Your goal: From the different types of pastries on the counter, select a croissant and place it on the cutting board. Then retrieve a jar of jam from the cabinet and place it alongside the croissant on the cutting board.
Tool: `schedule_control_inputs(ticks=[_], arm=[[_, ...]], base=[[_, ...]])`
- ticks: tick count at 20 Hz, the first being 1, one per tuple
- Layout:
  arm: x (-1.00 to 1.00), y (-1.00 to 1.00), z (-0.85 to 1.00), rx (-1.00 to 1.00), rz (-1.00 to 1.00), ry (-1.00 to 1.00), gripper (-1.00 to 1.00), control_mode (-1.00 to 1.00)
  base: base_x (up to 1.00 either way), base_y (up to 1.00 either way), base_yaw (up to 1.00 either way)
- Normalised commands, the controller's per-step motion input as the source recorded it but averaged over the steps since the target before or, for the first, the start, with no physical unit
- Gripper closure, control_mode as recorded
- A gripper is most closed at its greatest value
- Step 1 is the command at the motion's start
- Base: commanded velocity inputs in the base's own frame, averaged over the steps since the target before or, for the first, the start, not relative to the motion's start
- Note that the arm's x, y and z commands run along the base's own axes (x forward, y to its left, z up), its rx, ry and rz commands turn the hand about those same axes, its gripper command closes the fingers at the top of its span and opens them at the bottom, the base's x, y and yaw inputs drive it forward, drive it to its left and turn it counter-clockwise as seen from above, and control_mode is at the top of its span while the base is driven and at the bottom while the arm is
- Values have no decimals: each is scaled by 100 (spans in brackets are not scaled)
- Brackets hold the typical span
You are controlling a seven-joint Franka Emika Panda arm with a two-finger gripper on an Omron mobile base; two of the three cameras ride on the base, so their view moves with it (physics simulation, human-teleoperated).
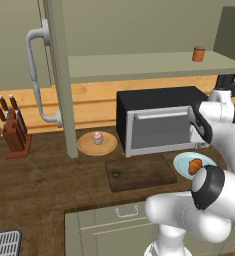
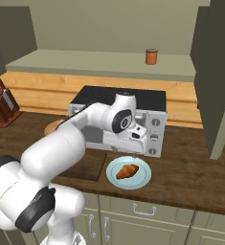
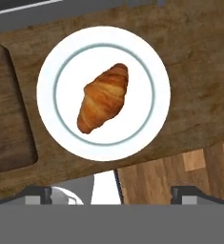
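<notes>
Our pincer (image 3: 112, 193) hangs wide open and empty over the croissant (image 3: 103, 98), which lies mid-frame on a white plate (image 3: 49, 114) on the counter (image 3: 199, 57). We judge it light, flaky and easily crushed, so pinch gently across its thick middle.

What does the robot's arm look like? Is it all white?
Mostly white. The arm is built from fat, smooth, rounded tube sections, with dark black bands and caps at the joints. One round joint cap carries a small light marking. The end effector has two small dark grey finger tips with squarish ends. No loose cables can be seen.
</notes>
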Motion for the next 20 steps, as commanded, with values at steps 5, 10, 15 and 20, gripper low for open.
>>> schedule_control_inputs(ticks=[5,10,15,20], arm=[[0,-6,-35,8,0,-4,-100,-100],[1,4,-54,-2,-1,0,-100,-100],[20,21,-13,-1,-3,0,-100,-100],[25,25,-11,0,-4,0,-100,-100]], base=[[0,0,0],[0,0,0],[0,0,0],[0,0,0]])
